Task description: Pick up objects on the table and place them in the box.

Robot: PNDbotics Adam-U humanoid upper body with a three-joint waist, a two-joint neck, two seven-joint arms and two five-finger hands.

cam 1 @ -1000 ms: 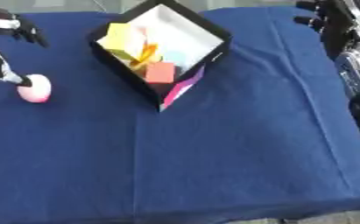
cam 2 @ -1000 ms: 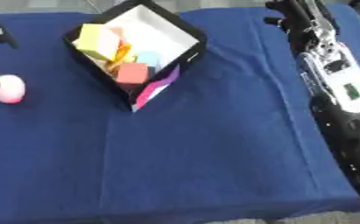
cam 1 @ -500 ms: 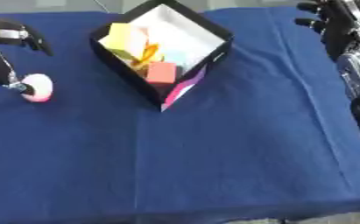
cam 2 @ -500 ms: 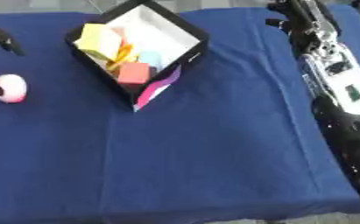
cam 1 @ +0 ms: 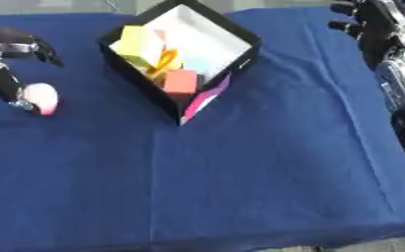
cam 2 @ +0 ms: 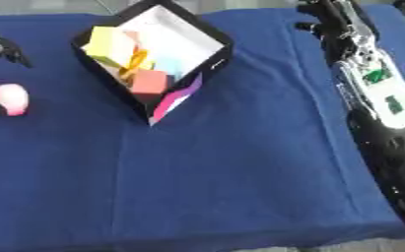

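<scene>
A black box (cam 1: 245,37) with a white inside stands cornerwise at the top middle of the blue cloth. It holds a yellow block (cam 1: 139,43), a red-pink block (cam 1: 181,81) and other coloured pieces. A round pink object (cam 1: 42,98) lies on the cloth at the far left. My left hand (cam 1: 9,63) is over it, open, one straight finger (cam 1: 7,83) reaching down to the object's left side while the other fingers spread up and to the right. My right hand (cam 2: 322,20) hangs at the top right, open, away from the box.
The blue cloth (cam 1: 240,177) covers the whole table, with a crease running down from the box's near corner. A magenta, white and purple print is on the box's side at that corner. My right forearm (cam 2: 374,83) lies along the right edge.
My left hand has sunk slightly toward the pink object, which stays where it was. The right arm has not moved.
</scene>
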